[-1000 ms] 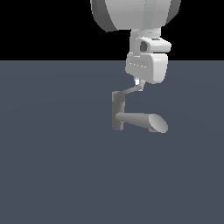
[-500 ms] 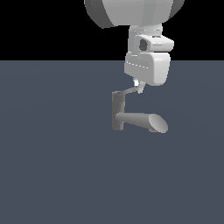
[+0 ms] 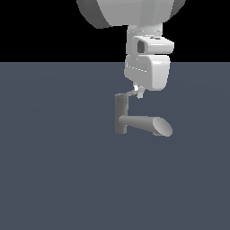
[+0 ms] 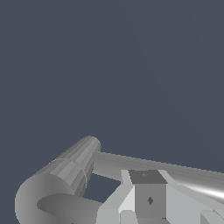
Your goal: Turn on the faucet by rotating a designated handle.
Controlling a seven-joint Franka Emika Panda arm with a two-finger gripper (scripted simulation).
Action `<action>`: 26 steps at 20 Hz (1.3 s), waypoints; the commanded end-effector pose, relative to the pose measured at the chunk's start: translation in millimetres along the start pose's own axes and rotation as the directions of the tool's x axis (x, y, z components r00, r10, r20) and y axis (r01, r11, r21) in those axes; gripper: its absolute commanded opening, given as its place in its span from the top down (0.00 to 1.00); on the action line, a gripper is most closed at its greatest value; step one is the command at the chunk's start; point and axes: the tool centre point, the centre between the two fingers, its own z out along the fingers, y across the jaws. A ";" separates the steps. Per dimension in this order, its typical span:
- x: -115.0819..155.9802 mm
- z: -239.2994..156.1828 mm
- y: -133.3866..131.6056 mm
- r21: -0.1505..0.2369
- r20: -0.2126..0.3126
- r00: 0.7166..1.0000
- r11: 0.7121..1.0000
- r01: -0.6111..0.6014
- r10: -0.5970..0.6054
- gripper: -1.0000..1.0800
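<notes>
While the gripper [image 3: 139,93] hangs low over the faucet [image 3: 134,120], its fingertips sit at the free end of the handle [image 3: 130,94], probably placed there for leverage to swing the lever round the post. Spout lies well below the jaws. Jaw state: cannot tell, since the wrist body hides the fingers and the wrist view crops them. Whether they touch the handle is unclear too.

The exterior view looks level and from some way off at the faucet [image 3: 134,120], which sits at frame centre. The wrist view looks down from very close. Both views share the faucet [image 4: 65,183].
</notes>
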 end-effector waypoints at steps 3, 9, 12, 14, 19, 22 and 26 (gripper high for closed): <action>-36.8 8.8 5.8 -0.021 0.012 1.000 1.000 0.022 -0.022 1.00; -31.2 -0.2 7.1 0.000 0.002 1.000 1.000 -0.017 0.017 1.00; -47.1 2.2 -1.3 -0.006 0.005 1.000 1.000 -0.009 0.009 1.00; -57.6 3.9 -6.8 -0.009 0.006 1.000 1.000 -0.005 0.005 1.00; -83.5 7.8 -20.0 -0.019 0.011 1.000 1.000 0.008 -0.007 1.00; -98.7 10.2 -27.6 -0.024 0.014 1.000 1.000 0.015 -0.014 1.00; -113.5 12.4 -35.1 -0.029 0.017 1.000 0.999 0.022 -0.021 1.00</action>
